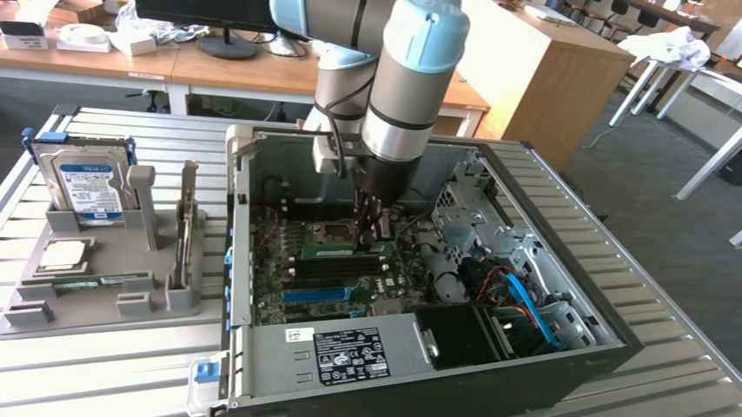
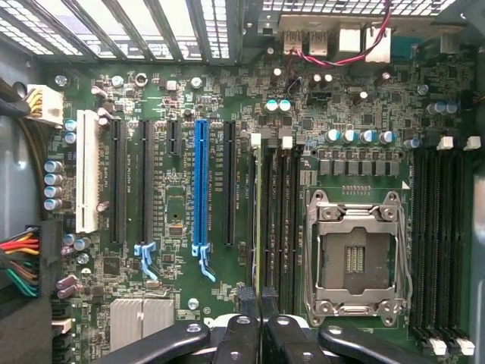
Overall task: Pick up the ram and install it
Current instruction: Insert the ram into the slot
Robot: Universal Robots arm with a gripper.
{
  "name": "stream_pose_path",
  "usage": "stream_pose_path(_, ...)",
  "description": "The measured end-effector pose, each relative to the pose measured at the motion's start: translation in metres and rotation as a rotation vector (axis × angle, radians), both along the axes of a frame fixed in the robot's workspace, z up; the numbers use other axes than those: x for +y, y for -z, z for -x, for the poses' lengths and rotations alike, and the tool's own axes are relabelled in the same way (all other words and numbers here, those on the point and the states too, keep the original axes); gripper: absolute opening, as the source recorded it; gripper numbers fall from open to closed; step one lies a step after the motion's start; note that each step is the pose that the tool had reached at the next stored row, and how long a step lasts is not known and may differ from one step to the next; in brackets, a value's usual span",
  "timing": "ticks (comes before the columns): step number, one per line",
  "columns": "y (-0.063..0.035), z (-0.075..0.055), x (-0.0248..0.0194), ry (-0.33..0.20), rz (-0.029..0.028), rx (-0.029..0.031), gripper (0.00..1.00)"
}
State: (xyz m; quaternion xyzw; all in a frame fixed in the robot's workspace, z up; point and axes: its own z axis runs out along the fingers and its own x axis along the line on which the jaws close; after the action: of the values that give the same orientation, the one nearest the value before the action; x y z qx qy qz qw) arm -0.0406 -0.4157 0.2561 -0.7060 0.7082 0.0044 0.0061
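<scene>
Holding the ram [image 2: 258,212] low inside the open computer case [image 1: 522,387]
Your gripper [image 2: 258,303] is clenched on it, edge-on at the black slots [image 2: 282,220] beside the processor socket [image 2: 354,258].

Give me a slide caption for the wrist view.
A black gripper shut on a thin green memory stick, edge-on over the black motherboard slots beside the silver processor socket.

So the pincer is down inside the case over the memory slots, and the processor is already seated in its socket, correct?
Not quite. The socket is empty: the wrist view shows its bare contacts. The processor lies on the grey holder outside the case. The pincer is inside the case over the memory slots, as you say.
</scene>
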Motion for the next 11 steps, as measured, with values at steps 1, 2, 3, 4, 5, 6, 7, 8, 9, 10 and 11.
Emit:
stream_pose_path(1,0.0009,0.0,0.0,0.0,0.0001,-0.0003,0.12)
stream_pose_path(2,0.0019,0.0001,0.0,0.0,0.0001,-0.0007,0.12)
stream_pose_path(3,0.0029,0.0001,0.0,0.0,0.0001,-0.0011,0.12)
stream_pose_path(4,0.0038,0.0001,0.0,0.0,0.0001,-0.0014,0.12)
stream_pose_path(5,0.0048,0.0001,0.0,0.0,0.0,-0.0018,0.12)
stream_pose_path(6,0.0057,0.0001,0.0,0.0,0.0001,-0.0021,0.12)
stream_pose_path(7,0.0066,0.0001,0.0,0.0,0.0,-0.0024,0.12)
stream_pose_path(8,0.0073,0.0001,0.0,0.0,0.0,-0.0026,0.12)
stream_pose_path(9,0.0074,0.0001,0.0,0.0,0.0002,-0.0025,0.12)
stream_pose_path(10,0.0074,0.0001,0.0,0.0,0.0003,-0.0025,0.12)
stream_pose_path(11,0.0074,0.0001,0.0,0.0,0.0003,-0.0025,0.12)
